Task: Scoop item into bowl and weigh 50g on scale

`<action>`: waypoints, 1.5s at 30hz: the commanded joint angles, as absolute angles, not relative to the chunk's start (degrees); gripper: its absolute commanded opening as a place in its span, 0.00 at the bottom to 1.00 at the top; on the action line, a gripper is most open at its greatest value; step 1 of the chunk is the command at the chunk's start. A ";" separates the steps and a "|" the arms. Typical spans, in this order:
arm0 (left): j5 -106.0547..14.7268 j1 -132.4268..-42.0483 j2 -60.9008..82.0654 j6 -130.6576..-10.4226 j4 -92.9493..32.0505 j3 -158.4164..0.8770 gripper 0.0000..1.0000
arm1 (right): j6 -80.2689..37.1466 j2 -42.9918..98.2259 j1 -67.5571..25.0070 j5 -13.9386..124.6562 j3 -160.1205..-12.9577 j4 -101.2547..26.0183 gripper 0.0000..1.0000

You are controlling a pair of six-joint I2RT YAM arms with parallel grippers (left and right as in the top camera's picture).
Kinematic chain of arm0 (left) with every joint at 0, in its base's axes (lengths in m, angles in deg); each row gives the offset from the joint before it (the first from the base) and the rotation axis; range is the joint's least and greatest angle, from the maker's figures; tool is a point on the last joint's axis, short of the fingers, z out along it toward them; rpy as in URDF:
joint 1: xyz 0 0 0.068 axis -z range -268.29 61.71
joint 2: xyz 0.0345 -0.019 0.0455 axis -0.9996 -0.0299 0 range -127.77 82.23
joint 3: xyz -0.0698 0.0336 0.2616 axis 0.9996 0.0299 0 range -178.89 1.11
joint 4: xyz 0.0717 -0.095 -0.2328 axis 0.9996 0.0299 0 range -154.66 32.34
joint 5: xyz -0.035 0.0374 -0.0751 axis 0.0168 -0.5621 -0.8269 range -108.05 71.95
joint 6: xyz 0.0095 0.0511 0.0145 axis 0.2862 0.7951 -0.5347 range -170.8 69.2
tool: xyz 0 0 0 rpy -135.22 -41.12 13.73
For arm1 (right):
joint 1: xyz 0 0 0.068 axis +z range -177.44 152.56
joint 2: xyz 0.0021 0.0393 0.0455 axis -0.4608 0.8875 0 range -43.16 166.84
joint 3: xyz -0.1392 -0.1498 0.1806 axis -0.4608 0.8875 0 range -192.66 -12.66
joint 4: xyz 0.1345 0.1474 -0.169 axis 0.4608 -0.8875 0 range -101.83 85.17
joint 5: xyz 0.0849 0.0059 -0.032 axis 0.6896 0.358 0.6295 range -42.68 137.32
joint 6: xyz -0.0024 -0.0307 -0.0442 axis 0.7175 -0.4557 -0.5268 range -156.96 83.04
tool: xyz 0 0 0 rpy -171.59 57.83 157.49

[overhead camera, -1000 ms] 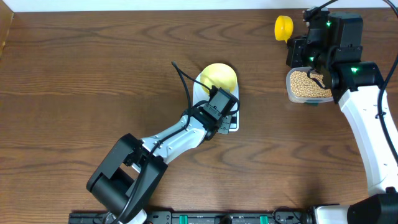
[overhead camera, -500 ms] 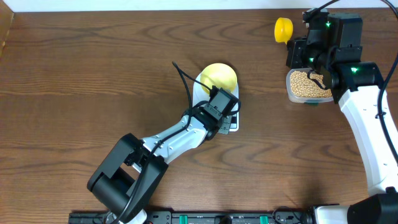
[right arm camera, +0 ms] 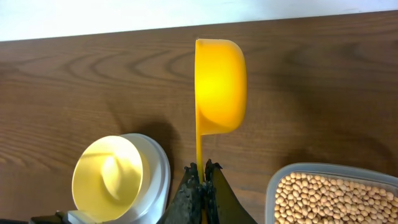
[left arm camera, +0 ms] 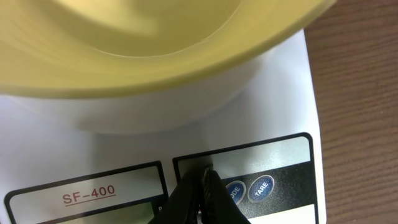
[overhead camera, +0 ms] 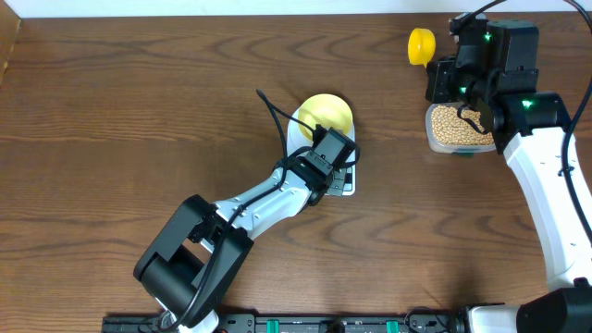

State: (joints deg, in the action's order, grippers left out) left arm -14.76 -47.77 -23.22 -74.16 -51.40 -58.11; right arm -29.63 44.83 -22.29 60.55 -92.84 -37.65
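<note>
Bowl on the scale waits empty, first scoop not yet taken

At the scale's front edge the left gripper has its fingers pressed together, tips at the panel just left of the 2 buttons; behind it the pale yellow bowl stands on the scale with no beans in it. Well right of the scale, the right gripper is clamped on the handle of the yellow scoop, and the beans all lie in the clear tub. Scooping and weighing to 50g look wholly ahead. Against 0.5 s ago, only the left arm has shifted slightly near its base
</note>
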 commanded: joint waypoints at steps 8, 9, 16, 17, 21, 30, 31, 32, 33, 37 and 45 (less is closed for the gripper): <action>-16.53 -49.63 -27.92 -75.12 -47.71 -54.62 0.07 | -30.37 44.50 -22.53 60.31 -93.06 -38.04 0.01; -16.53 -49.63 -27.92 -75.14 -47.62 -54.62 0.07 | -30.37 44.50 -22.53 60.31 -93.06 -38.07 0.01; -16.75 -49.63 -27.92 -76.76 -46.70 -54.62 0.07 | -30.37 44.50 -22.53 60.31 -93.06 -38.09 0.01; -17.60 -49.63 -27.92 -76.85 -46.48 -54.62 0.07 | -30.39 44.50 -22.53 60.31 -93.06 -38.09 0.01; -17.86 -49.63 -27.92 -76.85 -46.24 -54.62 0.07 | -30.37 44.50 -22.53 60.31 -93.06 -38.09 0.01; -17.91 -49.63 -28.29 -76.87 -46.46 -54.62 0.07 | -30.37 44.50 -22.53 60.31 -93.06 -38.13 0.01; -18.08 -49.63 -28.51 -76.89 -46.53 -54.62 0.07 | -30.39 44.50 -22.53 60.31 -93.06 -38.13 0.01; -18.08 -49.63 -28.71 -77.13 -46.55 -54.62 0.07 | -30.39 44.50 -22.53 60.31 -93.06 -38.13 0.01; -18.08 -49.63 -29.01 -77.57 -46.55 -54.62 0.07 | -30.39 44.50 -22.53 60.31 -93.06 -38.13 0.01; -18.08 -49.63 -29.38 -77.72 -46.55 -54.60 0.07 | -30.39 44.50 -22.53 60.31 -93.06 -38.13 0.01; -18.74 -49.65 -31.28 -77.98 -46.74 -54.49 0.07 | -30.39 44.50 -22.53 60.31 -93.06 -38.13 0.01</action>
State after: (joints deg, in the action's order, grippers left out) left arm -17.88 -48.80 -23.50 -76.78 -49.39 -58.77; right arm -29.80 44.83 -22.29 60.55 -92.84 -38.07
